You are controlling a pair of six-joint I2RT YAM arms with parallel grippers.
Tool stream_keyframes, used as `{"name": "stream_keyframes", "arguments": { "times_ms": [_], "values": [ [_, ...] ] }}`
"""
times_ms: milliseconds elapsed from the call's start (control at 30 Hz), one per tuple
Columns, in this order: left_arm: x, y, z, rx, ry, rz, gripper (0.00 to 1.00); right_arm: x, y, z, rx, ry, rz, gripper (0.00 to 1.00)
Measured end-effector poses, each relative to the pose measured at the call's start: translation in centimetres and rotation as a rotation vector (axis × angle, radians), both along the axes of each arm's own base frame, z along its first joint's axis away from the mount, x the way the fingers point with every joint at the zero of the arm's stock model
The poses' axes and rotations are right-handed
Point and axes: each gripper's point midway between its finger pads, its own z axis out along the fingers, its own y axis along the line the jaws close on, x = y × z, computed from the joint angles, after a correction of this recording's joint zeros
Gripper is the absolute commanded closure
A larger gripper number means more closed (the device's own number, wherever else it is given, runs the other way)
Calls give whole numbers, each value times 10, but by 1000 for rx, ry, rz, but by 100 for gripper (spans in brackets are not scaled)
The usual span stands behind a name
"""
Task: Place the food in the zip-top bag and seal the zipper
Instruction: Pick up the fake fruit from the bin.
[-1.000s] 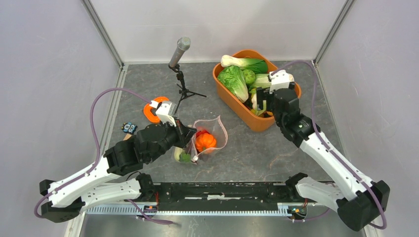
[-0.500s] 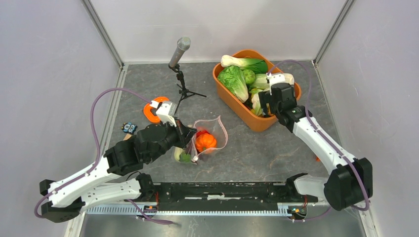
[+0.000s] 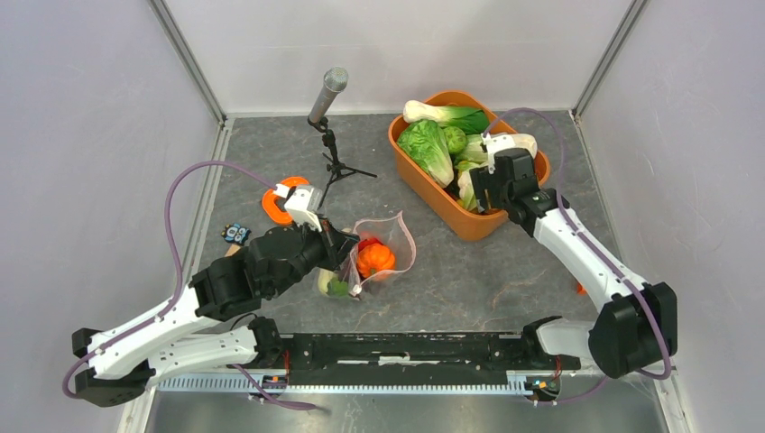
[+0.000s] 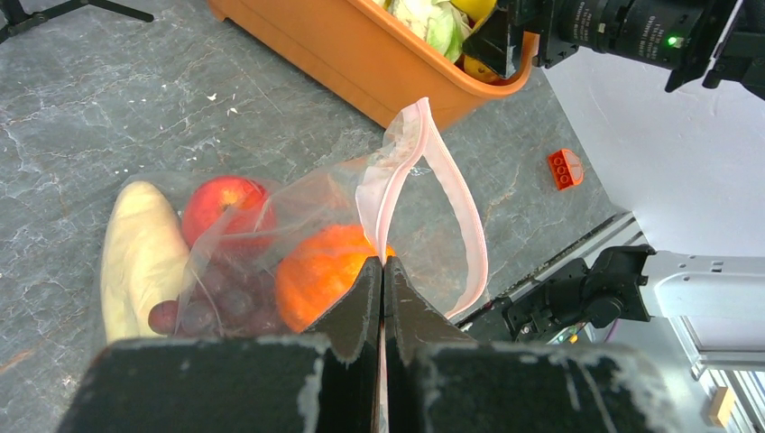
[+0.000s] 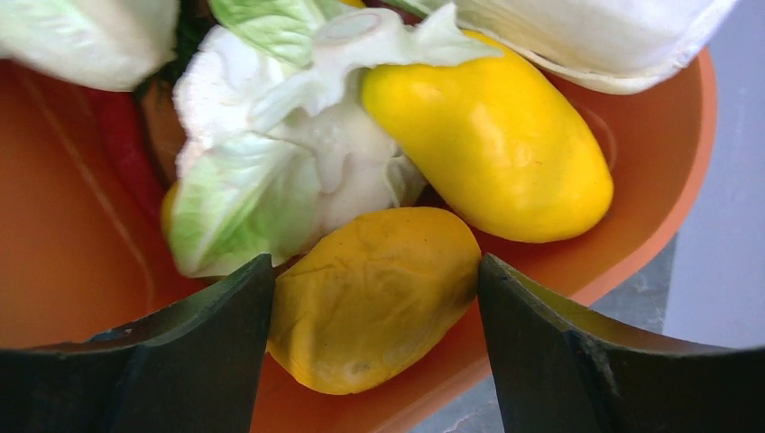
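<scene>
No text, number or brand can be read in any view. The small board (image 3: 236,234) at nine o'clock on the table (image 3: 451,271) is too small to show print. Any marks on the right arm's motor housing at one o'clock in the left wrist view are blurred.

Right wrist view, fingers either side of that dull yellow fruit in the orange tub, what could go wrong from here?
The dull yellow fruit could squirt out of the right gripper. The pale green lettuce leaf touching it may get dragged along. The clear plastic bag, pinched at one spot by the left gripper, gapes wide; the fruit could snag its pink zipper strip.
</scene>
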Motion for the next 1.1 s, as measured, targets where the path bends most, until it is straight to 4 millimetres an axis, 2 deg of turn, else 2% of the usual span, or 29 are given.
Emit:
{"name": "stream_keyframes", "arguments": {
  "times_ms": [367,700,933,1100],
  "values": [
    [-1,2,-2,-1,-1,1,98,-8,35,38,195,-164,164,40],
    [-1,2,-3,2,1,0,98,-15,59,39,335,-191,233,42],
    [-1,2,-3,0,0,2,98,-27,57,87,373,-343,265,41],
    [-1,2,-4,4,1,2,98,-46,85,121,527,-441,418,43]
  ]
}}
